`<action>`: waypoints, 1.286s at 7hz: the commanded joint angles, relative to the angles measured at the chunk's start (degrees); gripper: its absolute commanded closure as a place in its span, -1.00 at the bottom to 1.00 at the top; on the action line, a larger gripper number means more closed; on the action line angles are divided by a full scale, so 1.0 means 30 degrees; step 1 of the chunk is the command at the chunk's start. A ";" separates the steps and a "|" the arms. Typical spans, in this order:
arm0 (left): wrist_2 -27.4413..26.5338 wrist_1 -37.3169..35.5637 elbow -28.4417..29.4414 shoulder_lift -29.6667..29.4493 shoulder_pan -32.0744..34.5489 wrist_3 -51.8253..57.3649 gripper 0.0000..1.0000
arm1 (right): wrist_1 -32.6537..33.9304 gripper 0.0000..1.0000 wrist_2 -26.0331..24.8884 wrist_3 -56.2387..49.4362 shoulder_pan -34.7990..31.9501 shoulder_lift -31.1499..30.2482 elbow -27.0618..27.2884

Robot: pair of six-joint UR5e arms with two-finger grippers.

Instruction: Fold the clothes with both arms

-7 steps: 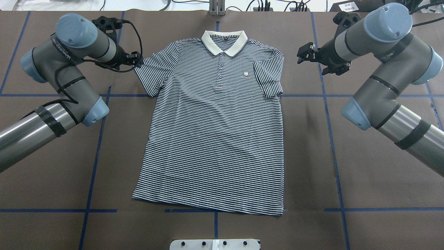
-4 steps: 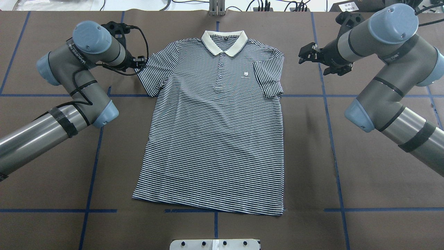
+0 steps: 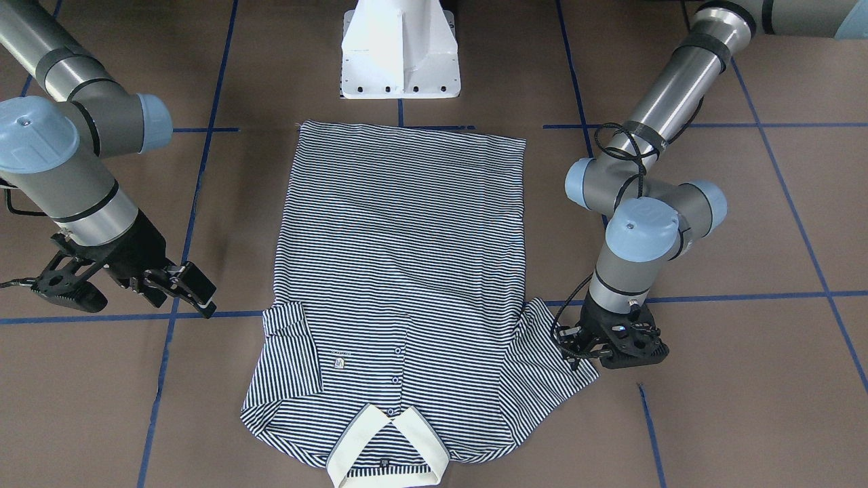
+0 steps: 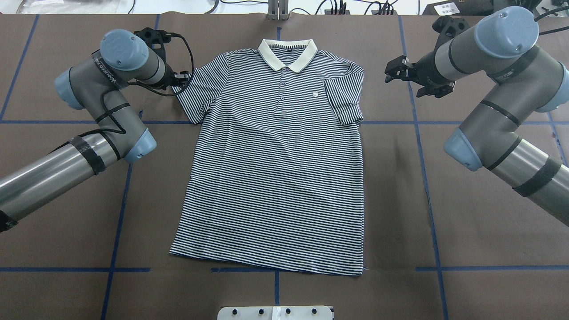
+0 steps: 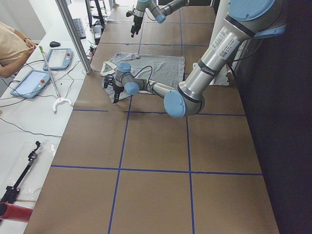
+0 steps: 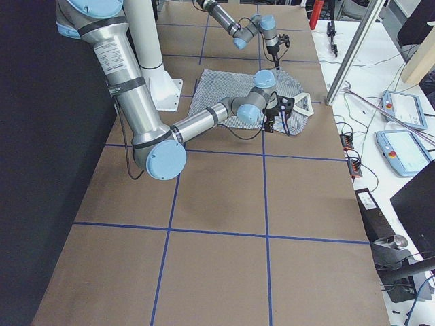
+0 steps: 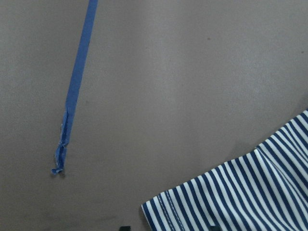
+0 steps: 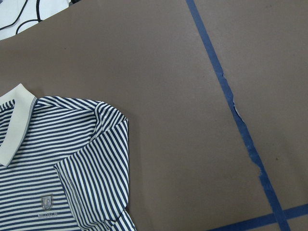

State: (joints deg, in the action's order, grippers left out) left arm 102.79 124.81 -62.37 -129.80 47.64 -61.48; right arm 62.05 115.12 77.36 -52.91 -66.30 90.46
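The striped polo shirt [image 4: 275, 169] lies flat, front up, with its cream collar [image 4: 288, 53] at the far end. The sleeve [image 4: 344, 100] on the right arm's side is folded onto the body. The other sleeve [image 4: 195, 95] is spread out. My left gripper [image 4: 181, 80] points down at that sleeve's outer edge [image 3: 563, 366]; the left wrist view shows the sleeve hem corner [image 7: 250, 192] between two fingertips, open. My right gripper [image 4: 393, 71] is open and empty, above bare table beside the shirt's shoulder [image 8: 110, 125], apart from it.
The white pedestal [image 3: 400, 47] stands at the shirt's hem end. Blue tape lines [image 4: 420, 146] cross the brown table cover. A side bench with tablets [image 5: 36, 80] and cables runs past the collar end, with a metal post [image 4: 278, 9].
My left arm has swung in toward the shirt, bringing its gripper onto the spread sleeve's edge. My right gripper has drifted slightly outward, away from the shirt.
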 commanded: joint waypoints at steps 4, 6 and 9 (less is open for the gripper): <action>-0.0044 0.0145 0.0633 -0.0295 -0.0001 0.0016 -0.06 | 0.0000 -1.00 -0.0082 -0.0004 0.0029 -0.0077 -0.0007; -0.0131 0.0410 0.0898 -0.0296 -0.0001 0.0016 0.10 | 0.0000 -1.00 -0.0082 -0.0004 0.0029 -0.0077 -0.0036; -0.0132 0.0761 0.1046 -0.0761 0.0057 -0.0071 1.00 | 0.0000 -1.00 -0.0140 -0.0004 0.0058 -0.0077 -0.0182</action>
State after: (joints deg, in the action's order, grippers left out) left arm 102.33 126.88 -59.24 -131.11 47.69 -61.53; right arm 62.05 114.79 77.34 -52.79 -66.59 90.21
